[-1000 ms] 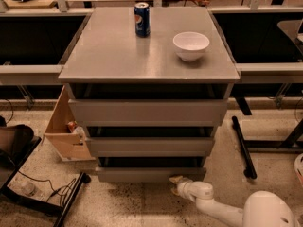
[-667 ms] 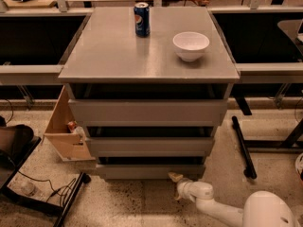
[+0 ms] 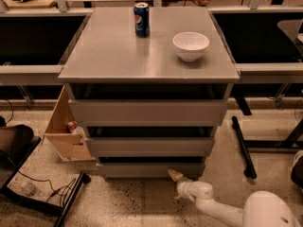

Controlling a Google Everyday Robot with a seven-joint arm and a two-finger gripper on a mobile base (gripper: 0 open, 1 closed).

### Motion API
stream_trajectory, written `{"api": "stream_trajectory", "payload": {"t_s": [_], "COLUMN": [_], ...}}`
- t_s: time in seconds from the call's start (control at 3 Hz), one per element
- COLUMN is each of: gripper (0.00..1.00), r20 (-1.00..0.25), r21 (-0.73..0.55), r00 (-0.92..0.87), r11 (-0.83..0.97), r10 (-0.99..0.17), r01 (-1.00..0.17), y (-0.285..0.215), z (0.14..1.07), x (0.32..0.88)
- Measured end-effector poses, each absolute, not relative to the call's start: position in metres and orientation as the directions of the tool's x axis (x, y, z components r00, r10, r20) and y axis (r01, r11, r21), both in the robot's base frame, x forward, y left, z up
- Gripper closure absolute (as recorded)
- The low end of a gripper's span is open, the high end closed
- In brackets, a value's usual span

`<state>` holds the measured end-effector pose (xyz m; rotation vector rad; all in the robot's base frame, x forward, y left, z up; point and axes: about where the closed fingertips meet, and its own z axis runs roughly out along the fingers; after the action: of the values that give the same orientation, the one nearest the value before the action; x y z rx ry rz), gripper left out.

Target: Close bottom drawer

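Note:
The grey cabinet has three flat handleless drawer fronts. The bottom drawer is the narrowest front, low near the floor, with a thin dark gap above it. My gripper reaches in from the lower right on a white arm. Its tan fingertip touches the bottom drawer's front near the right end. The tray inside the drawer is hidden.
A blue soda can and a white bowl stand on the cabinet top. A wooden box leans at the cabinet's left. A black stand is on the floor at right, cables and a dark frame at left.
The bottom drawer front has slid back toward the cabinet, and my gripper has hardly moved.

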<state>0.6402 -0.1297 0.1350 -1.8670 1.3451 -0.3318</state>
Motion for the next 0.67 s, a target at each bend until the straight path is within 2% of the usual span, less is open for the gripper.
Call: {"api": "stream_trajectory", "payload": {"t_s": [0.67], "gripper": [0.61], "r20": [-0.196], "r21": [-0.728], "r00": [0.393], "r11": [-0.135], "r10": [-0.899], "r01": [-0.672], "y": [-0.129], "z": [0.146], "x": [0.627]}}
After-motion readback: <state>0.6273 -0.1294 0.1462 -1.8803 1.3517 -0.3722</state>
